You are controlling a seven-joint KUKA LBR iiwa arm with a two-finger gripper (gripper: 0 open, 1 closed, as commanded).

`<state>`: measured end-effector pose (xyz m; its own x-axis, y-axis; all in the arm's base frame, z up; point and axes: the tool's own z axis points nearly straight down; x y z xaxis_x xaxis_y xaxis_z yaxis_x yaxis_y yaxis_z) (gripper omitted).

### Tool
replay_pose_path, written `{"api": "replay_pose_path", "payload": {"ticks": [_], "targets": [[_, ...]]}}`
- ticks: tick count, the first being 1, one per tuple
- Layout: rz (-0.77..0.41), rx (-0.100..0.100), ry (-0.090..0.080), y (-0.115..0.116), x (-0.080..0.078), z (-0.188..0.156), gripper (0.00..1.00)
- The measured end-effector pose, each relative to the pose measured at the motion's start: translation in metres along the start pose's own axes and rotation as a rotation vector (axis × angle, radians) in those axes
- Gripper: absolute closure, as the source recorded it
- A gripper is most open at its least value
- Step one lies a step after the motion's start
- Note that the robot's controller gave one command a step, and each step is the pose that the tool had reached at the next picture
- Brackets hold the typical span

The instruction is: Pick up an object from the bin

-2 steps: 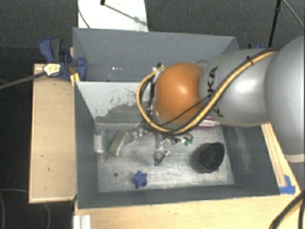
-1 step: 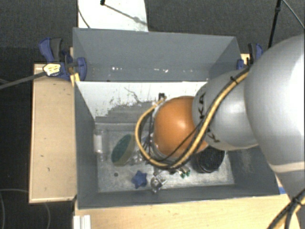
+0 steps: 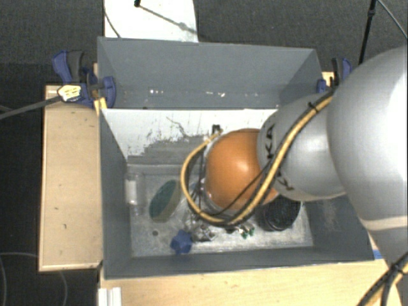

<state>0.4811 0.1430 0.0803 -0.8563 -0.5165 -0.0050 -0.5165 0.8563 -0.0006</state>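
Observation:
My gripper [image 3: 201,228] reaches down under the arm's orange cover to the bin floor near the front, a little left of the middle. A small blue lump [image 3: 181,242] lies just to its left by the front wall. A flat dark-green oval [image 3: 164,199] rests further left and a bit behind it. Small green-and-white bits [image 3: 245,232] lie just to its right. The cover hides whatever is straight under the gripper.
A clear, upright little bottle [image 3: 131,191] stands by the left wall. A black round thing [image 3: 278,215] sits at the right, partly under the arm. The arm and its cables cover the middle and right of the bin.

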Motion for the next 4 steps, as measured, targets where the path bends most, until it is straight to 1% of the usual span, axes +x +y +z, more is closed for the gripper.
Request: {"api": "replay_pose_path", "payload": {"ticks": [1, 2, 3, 4], "targets": [[0.0, 0.0, -0.002, 0.0, -0.001, 0.0, 0.0], [-0.389, -0.002, -0.002, 0.042, -0.029, 0.008, 0.0], [-0.386, -0.001, -0.001, 0.042, -0.029, 0.007, 1.0], [-0.646, 0.004, -0.005, -0.013, -0.024, -0.2, 1.0]]}}
